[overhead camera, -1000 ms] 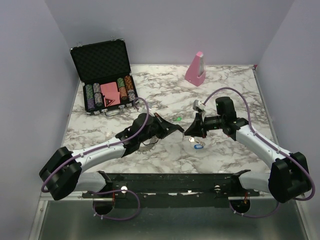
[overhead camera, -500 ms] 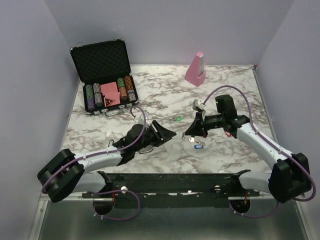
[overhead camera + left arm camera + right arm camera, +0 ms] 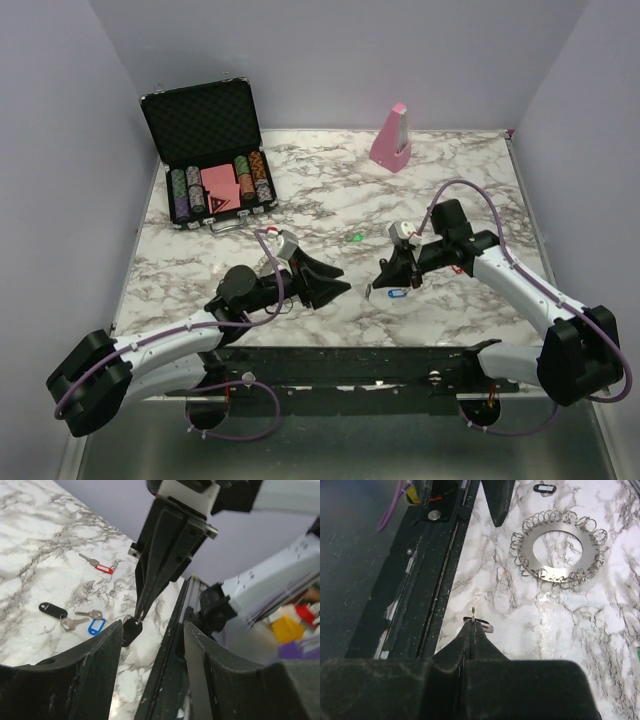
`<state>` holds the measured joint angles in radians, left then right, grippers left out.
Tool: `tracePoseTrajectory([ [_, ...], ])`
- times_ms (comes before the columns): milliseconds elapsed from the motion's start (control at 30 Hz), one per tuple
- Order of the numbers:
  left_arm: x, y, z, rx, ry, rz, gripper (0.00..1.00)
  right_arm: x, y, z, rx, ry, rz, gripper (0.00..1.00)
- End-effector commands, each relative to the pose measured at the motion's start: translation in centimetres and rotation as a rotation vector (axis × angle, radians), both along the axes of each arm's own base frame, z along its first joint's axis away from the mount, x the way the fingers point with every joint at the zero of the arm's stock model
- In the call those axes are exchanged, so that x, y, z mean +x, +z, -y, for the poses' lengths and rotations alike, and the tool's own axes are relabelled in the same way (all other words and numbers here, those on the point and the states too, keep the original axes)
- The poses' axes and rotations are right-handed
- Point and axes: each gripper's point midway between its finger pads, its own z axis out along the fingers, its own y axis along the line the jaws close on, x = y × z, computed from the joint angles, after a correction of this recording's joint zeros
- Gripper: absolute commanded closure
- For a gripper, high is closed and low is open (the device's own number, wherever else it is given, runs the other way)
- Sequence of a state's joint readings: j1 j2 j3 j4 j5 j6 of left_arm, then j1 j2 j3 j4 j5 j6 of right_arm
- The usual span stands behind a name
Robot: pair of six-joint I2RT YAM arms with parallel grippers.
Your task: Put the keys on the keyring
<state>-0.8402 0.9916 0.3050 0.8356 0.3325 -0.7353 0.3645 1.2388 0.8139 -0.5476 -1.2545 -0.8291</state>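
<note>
The keyring (image 3: 560,547), a flat grey ring edged with wire loops, lies on the marble; the left arm hides it in the top view. My right gripper (image 3: 472,623) (image 3: 379,270) is shut on the small split ring of a black-tagged key (image 3: 131,630), which hangs well above the table. My left gripper (image 3: 152,626) (image 3: 338,282) stands open and empty, facing the right gripper's tip. More keys lie loose on the table: a red-tagged one (image 3: 100,568), a black-tagged one (image 3: 52,611) and a blue-tagged one (image 3: 96,626) (image 3: 395,294).
An open black case of poker chips (image 3: 215,180) stands at the back left and a pink wedge block (image 3: 391,137) at the back. A small green item (image 3: 357,238) lies mid-table. The black base rail (image 3: 350,365) runs along the near edge.
My left gripper has opened, let go of the key and drawn back toward the near left. The right gripper has moved slightly with its key.
</note>
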Motion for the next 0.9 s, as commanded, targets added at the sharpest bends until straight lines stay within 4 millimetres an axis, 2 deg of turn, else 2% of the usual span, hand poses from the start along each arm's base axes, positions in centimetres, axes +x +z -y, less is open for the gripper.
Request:
tracePoseTrajectory([
  [0,-3.8,0.6,0.4,0.069,-0.162,0.405,0.40,-2.4,-0.6,0.5,0.076,0.119,0.093,0.99],
  [100,-4.8,-0.6,1.0,0.138,-0.190,0.488,0.40,-3.0,-1.4,0.8,0.078,0.154,0.150,0.99],
  [200,-5.0,-2.3,1.7,0.241,-0.210,0.525,0.43,-3.4,-2.2,1.1,0.069,0.176,0.190,0.99],
  [300,-4.9,-3.0,2.3,0.290,-0.208,0.561,0.47,-3.6,-2.6,1.3,0.071,0.200,0.238,0.99],
  [533,-4.2,-3.4,3.7,0.323,-0.198,0.643,0.51,-4.1,-3.1,1.5,0.077,0.230,0.289,0.99],
  [867,-3.4,-4.0,6.5,0.372,-0.198,0.673,0.54,-4.0,-3.3,1.5,0.069,0.230,0.292,0.99],
])
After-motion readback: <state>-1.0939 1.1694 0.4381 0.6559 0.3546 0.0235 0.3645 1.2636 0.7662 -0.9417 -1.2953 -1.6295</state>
